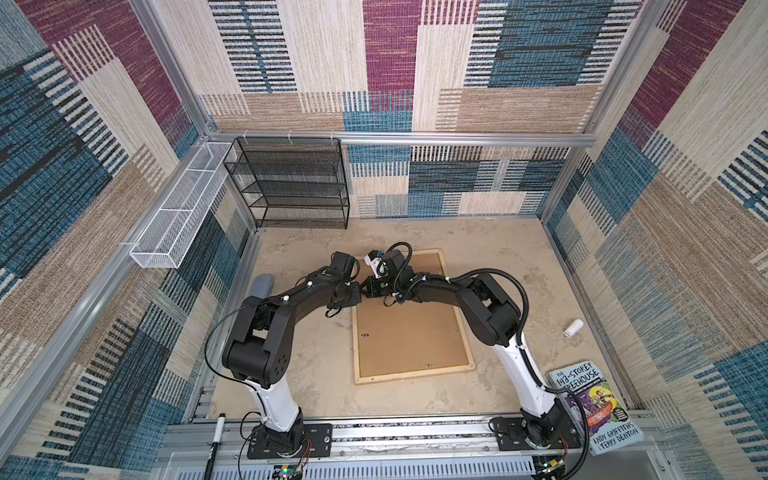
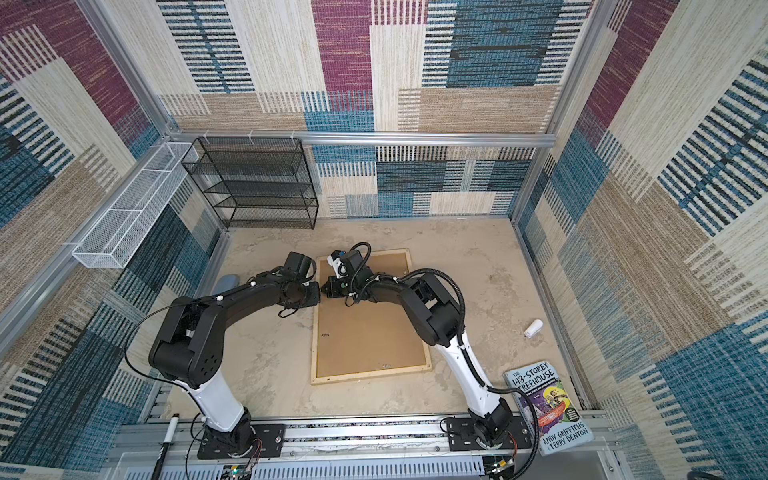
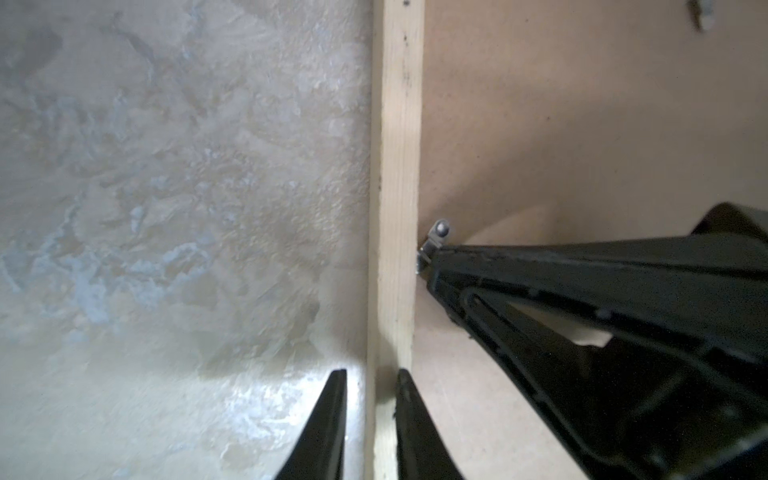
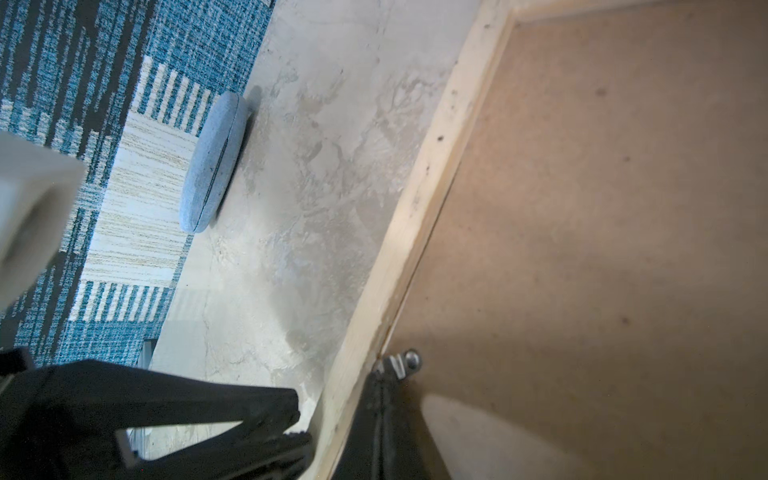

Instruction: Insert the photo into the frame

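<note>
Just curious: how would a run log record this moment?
left gripper: open astride frame | right gripper: shut at metal tab

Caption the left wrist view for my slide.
Left pincer straddles the frame rail; shut right pincer tip meets a metal tab on the backing board.

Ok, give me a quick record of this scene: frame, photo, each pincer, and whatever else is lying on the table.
frame: lying flat, back up, on the table
backing board: brown, seated inside the frame
photo: not visible in any view
left pincer: jaws apart, astride the frame's side rail
right pincer: shut, tip at a metal tab on the rail's inner edge
others: book, white cylinder, grey-blue pad
</note>
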Motion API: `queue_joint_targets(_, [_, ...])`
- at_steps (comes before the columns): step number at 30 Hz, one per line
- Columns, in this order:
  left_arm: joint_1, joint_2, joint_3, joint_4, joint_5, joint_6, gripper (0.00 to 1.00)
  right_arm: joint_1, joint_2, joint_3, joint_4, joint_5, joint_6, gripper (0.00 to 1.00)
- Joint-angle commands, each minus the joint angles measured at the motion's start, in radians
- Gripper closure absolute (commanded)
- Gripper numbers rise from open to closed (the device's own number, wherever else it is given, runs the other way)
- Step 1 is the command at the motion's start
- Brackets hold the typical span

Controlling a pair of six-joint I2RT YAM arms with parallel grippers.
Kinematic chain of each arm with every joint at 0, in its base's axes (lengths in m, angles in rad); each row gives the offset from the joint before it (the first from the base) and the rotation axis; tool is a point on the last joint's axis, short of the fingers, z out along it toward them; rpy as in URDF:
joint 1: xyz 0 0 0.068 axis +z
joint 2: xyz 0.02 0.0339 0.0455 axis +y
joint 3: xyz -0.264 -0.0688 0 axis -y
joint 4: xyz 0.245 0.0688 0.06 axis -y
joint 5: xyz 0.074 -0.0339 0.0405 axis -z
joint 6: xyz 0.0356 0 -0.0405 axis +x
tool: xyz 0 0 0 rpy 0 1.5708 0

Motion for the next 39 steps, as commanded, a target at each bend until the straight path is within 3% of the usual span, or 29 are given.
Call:
queue_joint_targets(1, [0.001,0.011,-0.012,-0.012,0.0,0.024,0.74,0.002,0.017,0.001,-0.102,0.065,-0.006,0.99])
queue_joint_targets(10, [0.001,0.02,-0.018,-0.002,0.016,0.02,0.68,0.002,0.022,-0.011,-0.08,0.1,0.024,1.0])
queue_joint_targets(25, [0.001,0.057,-0.036,0.012,0.042,0.011,0.77,0.001,0.042,-0.037,-0.012,0.108,0.126,1.0])
queue_joint_targets(36, [0.004,0.051,-0.054,0.017,0.046,0.007,0.78,0.002,0.018,-0.084,0.076,0.093,0.154,1.0])
queue_joint_targets(39, [0.01,0.052,-0.048,0.005,0.038,-0.002,0.78,0.002,-0.025,-0.136,0.082,0.121,0.139,0.93])
